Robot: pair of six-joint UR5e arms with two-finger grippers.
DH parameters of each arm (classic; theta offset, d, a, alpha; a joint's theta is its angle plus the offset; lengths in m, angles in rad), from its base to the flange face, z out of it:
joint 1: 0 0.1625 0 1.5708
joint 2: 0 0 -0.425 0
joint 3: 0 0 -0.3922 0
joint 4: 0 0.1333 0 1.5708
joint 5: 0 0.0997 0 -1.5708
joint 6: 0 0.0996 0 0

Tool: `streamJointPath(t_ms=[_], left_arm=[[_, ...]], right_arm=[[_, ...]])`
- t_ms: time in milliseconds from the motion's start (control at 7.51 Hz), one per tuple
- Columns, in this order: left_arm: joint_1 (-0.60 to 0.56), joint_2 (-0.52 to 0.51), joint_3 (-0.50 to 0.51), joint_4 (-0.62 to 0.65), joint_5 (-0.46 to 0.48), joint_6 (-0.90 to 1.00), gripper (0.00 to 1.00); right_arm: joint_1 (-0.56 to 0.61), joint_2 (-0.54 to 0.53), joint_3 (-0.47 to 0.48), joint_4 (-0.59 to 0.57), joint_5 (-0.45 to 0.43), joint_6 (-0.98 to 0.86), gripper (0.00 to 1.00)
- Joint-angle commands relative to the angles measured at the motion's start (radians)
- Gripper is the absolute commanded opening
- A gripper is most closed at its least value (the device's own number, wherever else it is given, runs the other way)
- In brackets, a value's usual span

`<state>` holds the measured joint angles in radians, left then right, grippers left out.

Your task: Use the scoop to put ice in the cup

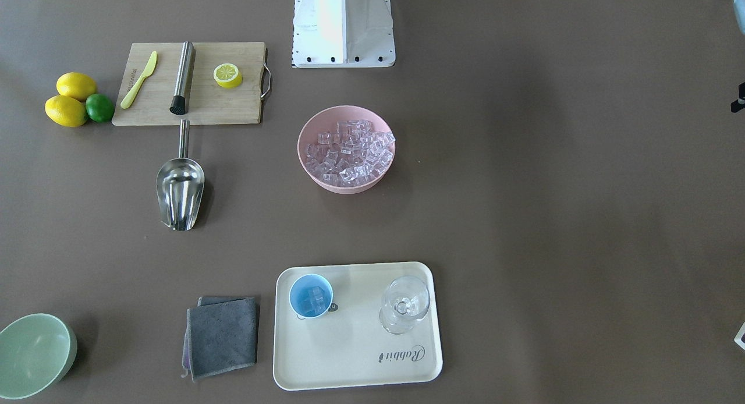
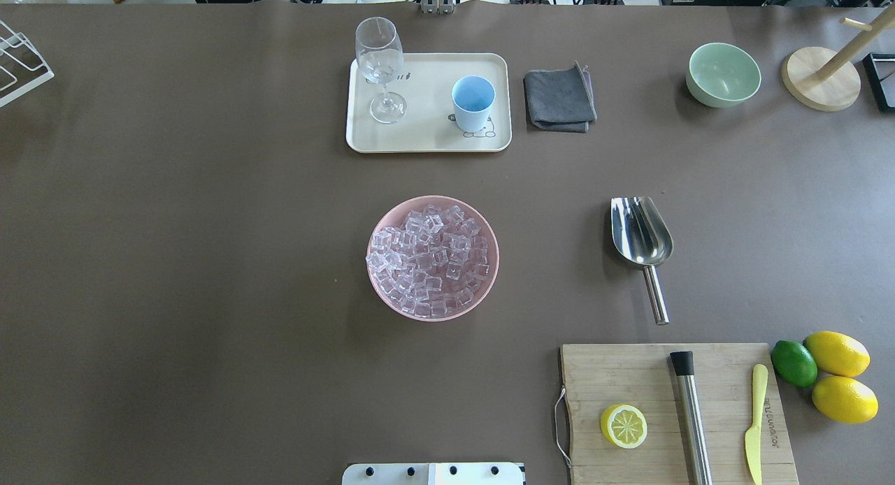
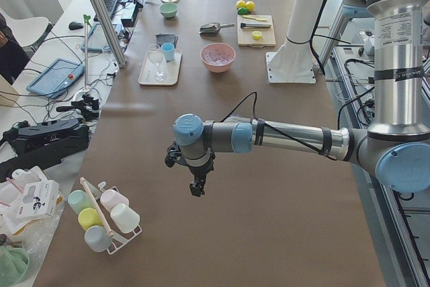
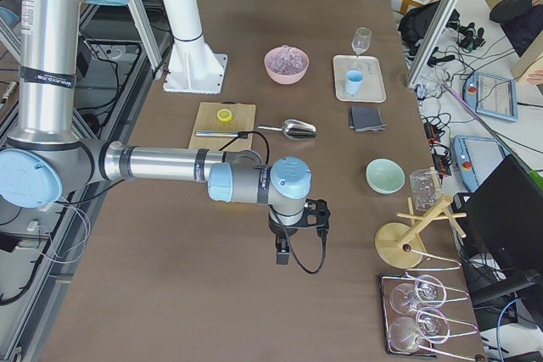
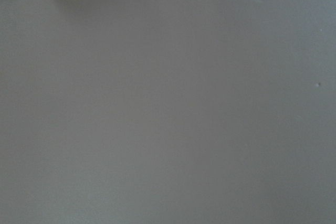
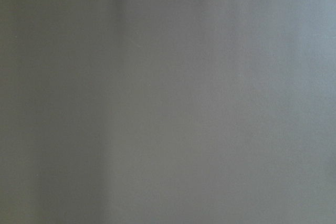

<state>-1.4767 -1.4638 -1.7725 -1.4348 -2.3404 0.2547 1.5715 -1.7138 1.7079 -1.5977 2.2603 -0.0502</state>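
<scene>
The ice [image 2: 430, 261] fills a pink bowl [image 2: 377, 289] at the table's middle. The light-blue cup [image 1: 311, 296] stands on a cream tray [image 1: 361, 357] and holds a few ice cubes. The steel scoop [image 2: 642, 240] lies empty on the table to the right of the bowl, its handle pointing toward the robot. My left gripper [image 3: 197, 189] hangs over bare table far from all of these, and shows only in the exterior left view. My right gripper [image 4: 282, 256] shows only in the exterior right view, also far off. I cannot tell whether either is open or shut.
A clear stemmed glass [image 1: 404, 304] shares the tray. A cutting board [image 2: 629, 373] holds a lemon half [image 2: 623, 425], a steel rod [image 2: 692, 418] and a yellow knife [image 2: 754, 422]. Lemons and a lime [image 2: 793, 363], a grey cloth [image 2: 559, 97] and a green bowl [image 2: 723, 74] lie around.
</scene>
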Motion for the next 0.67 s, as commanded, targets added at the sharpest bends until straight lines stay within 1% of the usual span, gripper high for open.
streamJointPath(t_ms=[0,532], left_arm=[[-0.001,0.01,0.004,0.001,0.001,0.0,0.98],[0.007,0.022,0.002,0.002,0.001,0.0,0.98]], right_arm=[[-0.002,0.003,-0.016,-0.022,0.027,0.001,1.0],[-0.002,0.005,-0.013,-0.021,0.025,-0.002,1.0]])
